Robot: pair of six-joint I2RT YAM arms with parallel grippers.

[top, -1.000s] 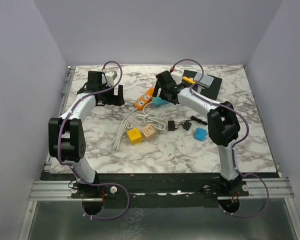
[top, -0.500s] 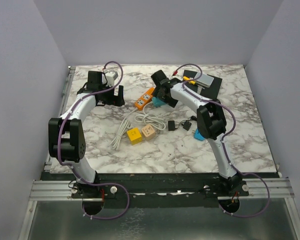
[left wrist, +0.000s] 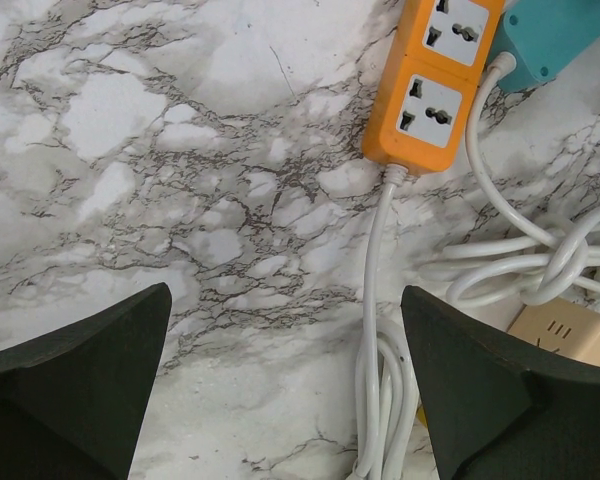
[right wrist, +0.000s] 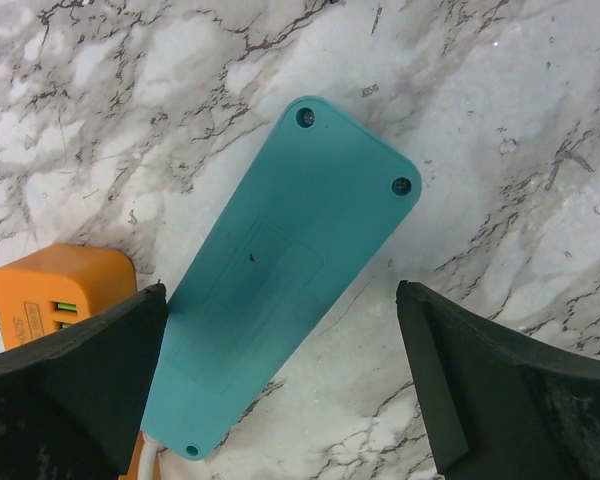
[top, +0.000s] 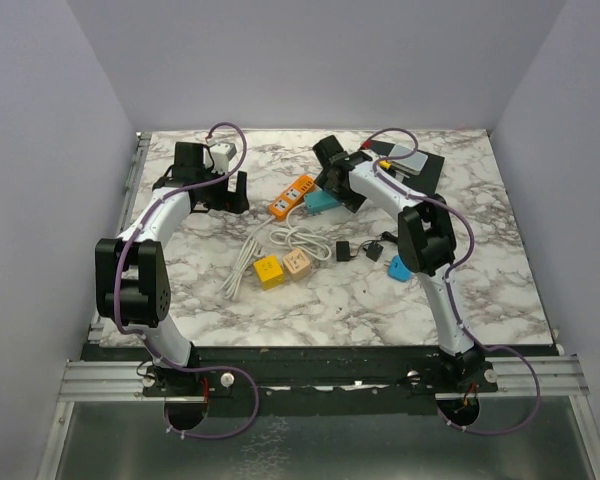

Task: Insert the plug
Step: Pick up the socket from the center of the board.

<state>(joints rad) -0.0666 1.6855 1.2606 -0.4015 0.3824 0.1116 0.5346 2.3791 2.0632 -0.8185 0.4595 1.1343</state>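
Observation:
An orange power strip (top: 291, 196) lies sockets up at the table's middle back, also seen in the left wrist view (left wrist: 440, 80). Beside it a teal power strip (right wrist: 280, 290) lies face down, its screwed back showing. Their white cords (top: 290, 240) coil toward the front, and the plug ends (top: 233, 287) lie left of the cubes. A small black plug (top: 343, 250) rests right of the coil. My right gripper (right wrist: 280, 380) hangs open over the teal strip, holding nothing. My left gripper (left wrist: 285, 400) is open above bare marble, left of the cord (left wrist: 375, 300).
A yellow cube adapter (top: 269, 270) and a beige one (top: 297, 263) sit in front of the coil. A black adapter (top: 373, 250) and a blue piece (top: 400, 268) lie to the right. A black pad (top: 425, 172) with small items sits at the back right.
The right arm has folded inward, its elbow shifting left and its wrist turning over the teal strip. The left arm has not moved.

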